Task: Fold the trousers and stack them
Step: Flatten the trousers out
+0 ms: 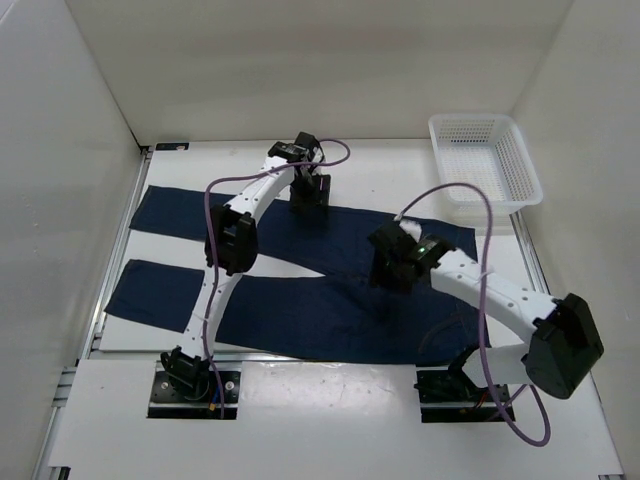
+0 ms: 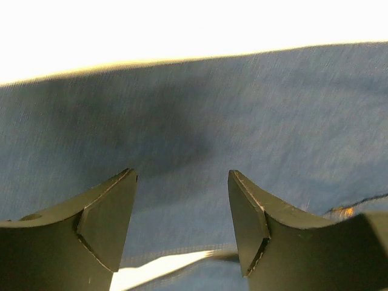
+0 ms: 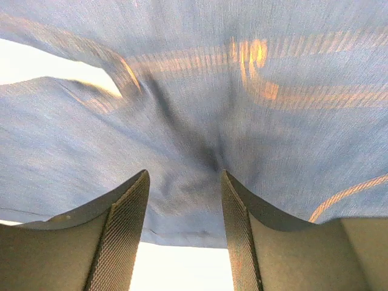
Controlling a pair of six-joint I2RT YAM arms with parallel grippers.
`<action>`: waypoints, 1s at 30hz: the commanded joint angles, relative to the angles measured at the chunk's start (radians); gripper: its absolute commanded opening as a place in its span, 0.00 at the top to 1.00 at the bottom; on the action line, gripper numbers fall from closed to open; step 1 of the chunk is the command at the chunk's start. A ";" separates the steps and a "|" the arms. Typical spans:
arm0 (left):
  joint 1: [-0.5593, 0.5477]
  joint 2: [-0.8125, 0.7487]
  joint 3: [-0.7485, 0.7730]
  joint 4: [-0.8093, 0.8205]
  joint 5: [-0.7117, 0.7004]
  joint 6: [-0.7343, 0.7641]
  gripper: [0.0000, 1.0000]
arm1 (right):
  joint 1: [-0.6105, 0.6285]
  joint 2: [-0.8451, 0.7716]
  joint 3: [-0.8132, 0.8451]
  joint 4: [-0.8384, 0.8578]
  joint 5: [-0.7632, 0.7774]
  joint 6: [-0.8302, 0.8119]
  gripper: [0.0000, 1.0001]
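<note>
The dark navy trousers (image 1: 320,300) lie flat on the white table (image 1: 390,165), both legs running to the left and the waist at the right. My left gripper (image 1: 309,200) hovers over the far leg near its upper edge. In the left wrist view its jaws (image 2: 182,173) stand open over blue cloth (image 2: 242,109), with nothing between them. My right gripper (image 1: 388,282) is above the crotch area. Seen from the right wrist, the right gripper (image 3: 183,173) is open over the denim (image 3: 242,121), close to a cloth edge.
A white mesh basket (image 1: 485,160) stands at the far right corner of the table. White walls enclose the table on the left, back and right. A purple cable loops along each arm.
</note>
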 commanded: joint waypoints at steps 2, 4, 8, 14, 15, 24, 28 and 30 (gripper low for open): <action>0.004 -0.268 -0.136 0.013 -0.080 0.015 0.27 | -0.168 -0.043 0.106 -0.046 0.088 -0.127 0.44; 0.015 -0.314 -0.254 0.013 -0.150 0.015 0.27 | -0.242 -0.015 0.106 -0.001 0.030 -0.167 0.46; 0.042 -0.417 -0.472 0.008 -0.227 0.005 0.27 | -0.414 0.133 0.138 0.125 -0.107 -0.250 0.69; 0.083 -0.422 -0.669 0.086 -0.211 0.005 0.27 | -0.543 0.314 0.170 0.217 -0.177 -0.270 0.67; 0.083 -0.385 -0.669 0.086 -0.211 0.005 0.27 | -0.560 0.331 0.161 0.226 -0.188 -0.270 0.67; 0.101 -0.132 -0.355 -0.003 -0.191 0.005 0.28 | -0.652 0.473 0.213 0.248 -0.187 -0.279 0.61; 0.101 -0.046 -0.174 -0.058 -0.169 0.015 0.28 | -0.675 0.514 0.265 0.236 -0.159 -0.268 0.61; 0.101 -0.046 -0.124 -0.069 -0.159 0.024 0.28 | -0.684 0.514 0.265 0.235 -0.141 -0.259 0.61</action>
